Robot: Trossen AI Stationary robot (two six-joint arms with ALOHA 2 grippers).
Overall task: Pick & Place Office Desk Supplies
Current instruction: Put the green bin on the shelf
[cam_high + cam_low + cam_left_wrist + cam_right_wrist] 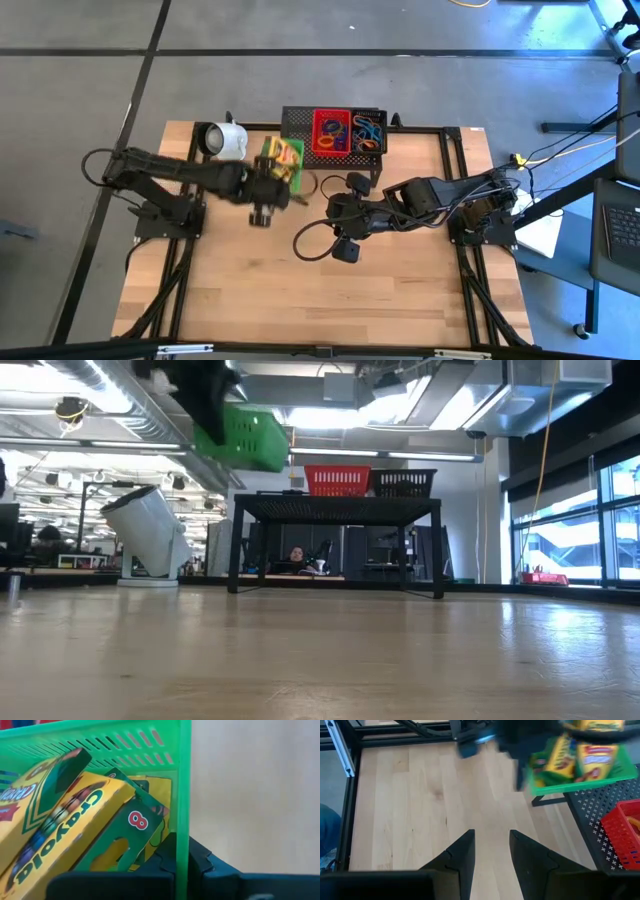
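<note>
Evidently left gripper [275,185] fingers clamp the green basket's [184,795] wall; right gripper [491,851] fingers gape narrowly.

A rack [300,125] stands at the counter's [400,290] far edge, two baskets [331,132] on it. Left of it is a tilted white cylinder on a stand; between them, a raised tray [283,158] holding crayon boxes [60,825].

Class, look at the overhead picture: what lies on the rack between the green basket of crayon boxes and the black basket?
In the high view, the red basket sits between the green basket and the black basket.
</note>
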